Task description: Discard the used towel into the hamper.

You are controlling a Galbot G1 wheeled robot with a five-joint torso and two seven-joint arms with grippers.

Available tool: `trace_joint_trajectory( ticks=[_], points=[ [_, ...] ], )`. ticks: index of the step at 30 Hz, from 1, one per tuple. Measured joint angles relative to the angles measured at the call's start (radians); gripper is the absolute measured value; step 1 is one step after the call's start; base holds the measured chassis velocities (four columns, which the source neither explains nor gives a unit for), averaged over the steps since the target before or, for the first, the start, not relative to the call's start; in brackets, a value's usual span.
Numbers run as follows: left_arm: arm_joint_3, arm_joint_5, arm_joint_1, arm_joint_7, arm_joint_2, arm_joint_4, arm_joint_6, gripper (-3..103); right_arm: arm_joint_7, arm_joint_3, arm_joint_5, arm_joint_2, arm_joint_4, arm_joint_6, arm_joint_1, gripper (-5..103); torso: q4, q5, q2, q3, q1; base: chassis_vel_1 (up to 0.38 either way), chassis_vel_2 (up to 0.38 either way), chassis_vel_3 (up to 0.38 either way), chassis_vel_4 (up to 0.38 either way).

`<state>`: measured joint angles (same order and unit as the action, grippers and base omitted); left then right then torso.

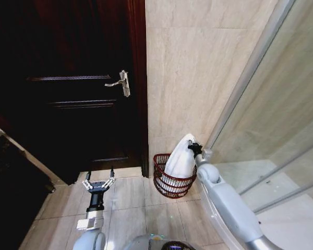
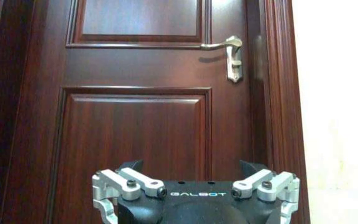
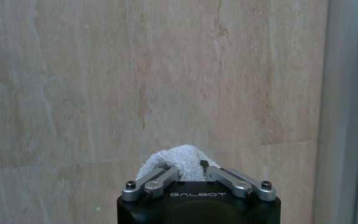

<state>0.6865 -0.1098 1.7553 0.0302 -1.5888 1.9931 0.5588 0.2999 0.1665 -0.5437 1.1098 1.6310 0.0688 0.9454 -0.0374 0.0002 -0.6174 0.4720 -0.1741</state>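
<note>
I am seeing my right hand (image 1: 191, 146) pinching the top of the white towel (image 1: 180, 160), its fingers (image 3: 160, 181) closing narrowly on the bunched cloth in the right wrist view. The towel is hanging down from that grip with its lower part inside the hamper (image 1: 169, 183), a dark red wicker basket that is sitting on the tiled floor (image 1: 130, 208) against the beige wall (image 1: 198, 67), just beside the glass shower screen (image 1: 281, 130). My left hand (image 1: 98, 183) is hanging low over the floor, well apart from the hamper, facing the dark wooden door (image 1: 78, 88) with its fingers spread wide and holding nothing. The door's metal handle (image 2: 229, 53) is showing ahead of it in the left wrist view.
</note>
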Motion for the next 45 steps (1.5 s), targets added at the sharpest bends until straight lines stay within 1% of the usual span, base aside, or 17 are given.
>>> trace_joint_trajectory(
  ticks=[3,4,8,9,11,12,13,17,20,21,23,29,33,37,39,42,45],
  points=[
    [0.008,-0.011,0.003,0.0,0.003,-0.011,0.014,100,0.065,0.001,-0.055,-0.04,0.084,0.095,0.041,3,0.0002,-0.0002,-0.001,0.0,0.0,0.0,0.0,0.0,0.0],
    [0.008,-0.011,0.003,0.0,0.003,-0.011,0.014,100,0.065,0.001,-0.055,-0.04,0.084,0.095,0.041,3,0.0002,-0.0002,-0.001,0.0,0.0,0.0,0.0,0.0,0.0],
    [0.016,-0.016,0.009,-0.002,-0.002,-0.035,0.038,100,0.151,0.01,-0.242,-0.083,0.205,0.271,0.064,3,0.0003,-0.0004,-0.001,0.0,0.0,0.0,0.0,0.0,0.0],
    [0.016,-0.016,0.009,-0.002,-0.002,-0.035,0.038,100,0.151,0.01,-0.242,-0.083,0.205,0.271,0.064,3,0.0003,-0.0004,-0.001,0.0,0.0,0.0,0.0,0.0,0.0],
    [0.019,-0.016,0.019,-0.003,-0.013,-0.041,0.045,100,0.194,0.009,-0.385,-0.1,0.245,0.392,0.041,3,0.0,-0.0002,-0.001,0.001,0.0,0.0,0.0,0.0,0.0],
    [0.022,-0.016,0.02,-0.004,-0.016,-0.041,0.045,100,0.21,0.006,-0.426,-0.105,0.245,0.424,0.026,3,0.0,-0.0002,-0.001,0.001,0.0,0.0,0.0,0.0,0.0],
    [0.022,-0.016,0.02,-0.004,-0.016,-0.041,0.045,100,0.21,0.006,-0.426,-0.105,0.245,0.424,0.026,3,0.0,-0.0002,-0.001,0.001,0.0,0.0,0.0,0.0,0.0],
    [0.038,-0.014,0.018,-0.004,-0.02,-0.012,0.024,100,0.231,-0.013,-0.503,-0.115,0.196,0.505,-0.032,3,0.0,0.0002,-0.001,0.001,-0.001,0.0,0.0,0.0,0.0],
    [0.058,-0.014,0.013,-0.001,-0.02,0.024,0.001,100,0.25,-0.043,-0.598,-0.122,0.148,0.605,-0.083,3,0.0,-0.0001,-0.002,0.001,-0.001,0.0,0.0,0.0,0.0],
    [0.058,-0.014,0.013,-0.001,-0.02,0.024,0.001,100,0.25,-0.043,-0.598,-0.122,0.148,0.605,-0.083,3,0.0,-0.0001,-0.002,0.001,-0.001,0.0,0.0,0.0,0.0],
    [0.069,-0.016,0.012,-0.001,-0.02,0.026,0.002,100,0.252,-0.072,-0.612,-0.124,0.117,0.656,-0.107,3,0.0002,-0.0002,-0.002,0.001,-0.001,0.0,0.0,0.0,0.0],
    [0.087,-0.024,0.024,-0.001,-0.02,-0.001,0.041,100,0.322,-0.126,-0.683,-0.104,0.062,0.667,-0.17,3,0.0001,-0.0004,-0.002,0.001,-0.001,0.0,0.0,0.0,0.0],
    [0.104,-0.028,0.036,-0.004,-0.02,-0.036,0.081,100,0.339,-0.171,-0.703,-0.072,0.002,0.667,-0.223,3,0.0,-0.0004,-0.002,0.001,-0.001,0.0,0.0,0.0,0.0],
    [0.115,-0.031,0.042,-0.011,-0.02,-0.044,0.087,100,0.342,-0.203,-0.711,-0.046,-0.051,0.667,-0.249,3,0.0,-0.0002,-0.002,0.001,-0.001,0.0,0.0,0.0,0.0],
    [0.119,-0.025,0.04,-0.021,-0.02,-0.035,0.081,100,0.346,-0.214,-0.713,-0.038,-0.074,0.667,-0.258,3,-0.0001,-0.0006,-0.002,0.001,-0.001,0.0,0.0,0.0,0.0],
    [0.134,-0.01,0.028,-0.036,-0.02,0.032,0.02,100,0.345,-0.246,-0.71,-0.022,-0.157,0.666,-0.278,3,0.0001,0.0,-0.002,0.001,-0.001,0.0,0.0,0.0,0.0],
    [0.135,-0.003,0.023,-0.04,-0.019,0.068,-0.011,100,0.331,-0.254,-0.71,-0.013,-0.199,0.666,-0.285,3,0.0003,-0.0003,-0.002,0.001,-0.001,0.0,0.0,0.0,0.0]
  ],
)
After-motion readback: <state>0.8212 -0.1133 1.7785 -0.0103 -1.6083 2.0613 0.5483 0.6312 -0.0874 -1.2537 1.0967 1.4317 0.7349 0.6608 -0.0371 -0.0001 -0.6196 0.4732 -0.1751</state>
